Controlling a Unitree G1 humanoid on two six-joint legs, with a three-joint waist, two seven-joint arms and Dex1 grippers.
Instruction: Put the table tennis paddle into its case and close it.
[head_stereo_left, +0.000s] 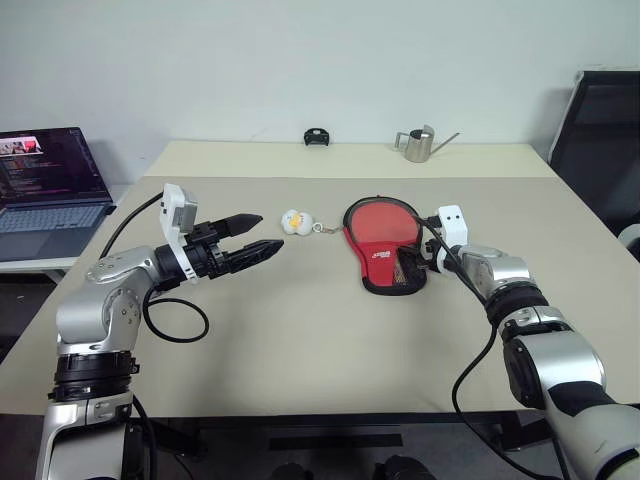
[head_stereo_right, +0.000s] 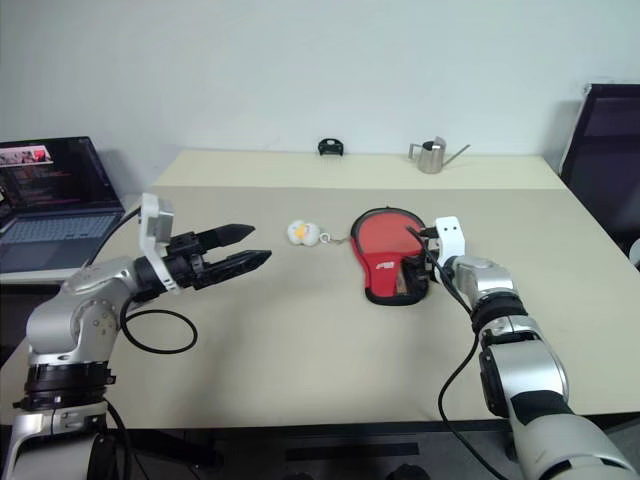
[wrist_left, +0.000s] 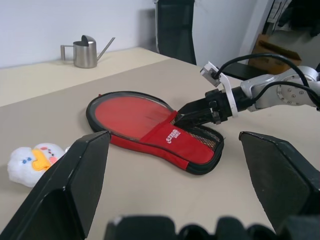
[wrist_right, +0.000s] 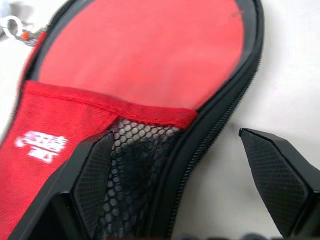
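A plain white wall is standing behind the beige surface, an open laptop is glowing on a lower desk at the left, a dark chair is sitting at the far right, and a metal watering can and a small black object are resting along the far edge.

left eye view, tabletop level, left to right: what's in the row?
Open black two-fingered left gripper → white-yellow round plush charm → red paddle-shaped fabric case with black edging → open right gripper at the case's mesh pocket end.
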